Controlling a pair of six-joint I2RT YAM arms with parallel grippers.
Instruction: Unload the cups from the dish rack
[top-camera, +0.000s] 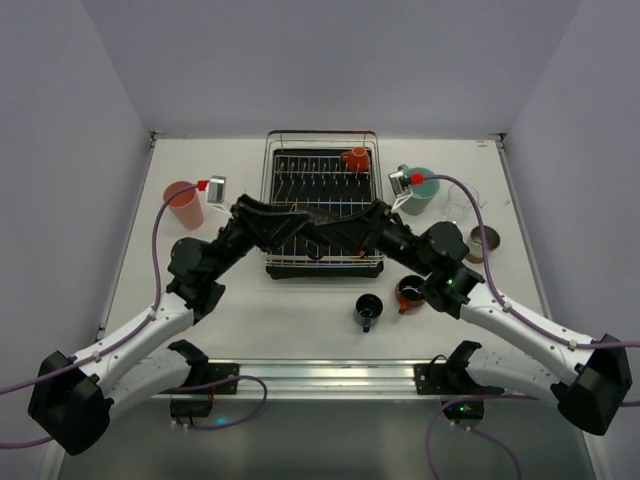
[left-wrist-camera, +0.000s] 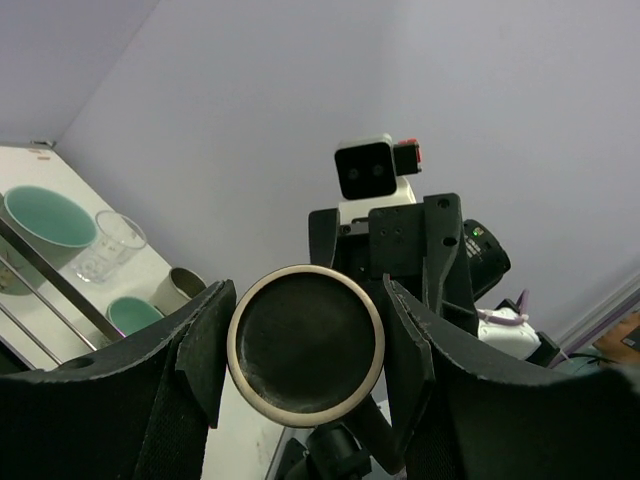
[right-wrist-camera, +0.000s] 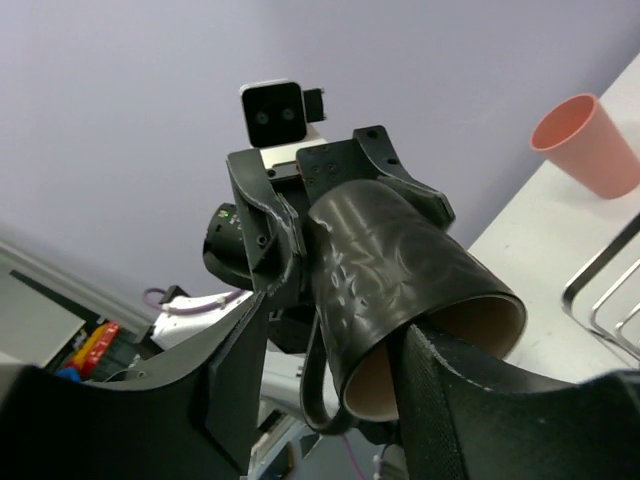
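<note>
A black embossed cup with a handle (right-wrist-camera: 400, 270) hangs in the air over the chrome-wire dish rack (top-camera: 322, 262), between both grippers. My left gripper (left-wrist-camera: 305, 345) is shut on its base (left-wrist-camera: 305, 345), a finger pressed on each side. My right gripper (right-wrist-camera: 345, 370) is open. One of its fingers (right-wrist-camera: 470, 390) reaches into the cup's mouth. The other (right-wrist-camera: 225, 370) stands clear of the wall, beside the handle. In the top view the two grippers meet at the rack's middle (top-camera: 312, 226). An orange handled cup (top-camera: 355, 158) sits in the rack's far right corner.
A salmon-pink cup (top-camera: 184, 205) stands left of the rack. On the right stand a teal cup (top-camera: 418, 190), a clear cup (top-camera: 460, 205) and a brown cup (top-camera: 483, 243). A dark cup (top-camera: 367, 311) and a red cup (top-camera: 408, 293) stand in front of the rack.
</note>
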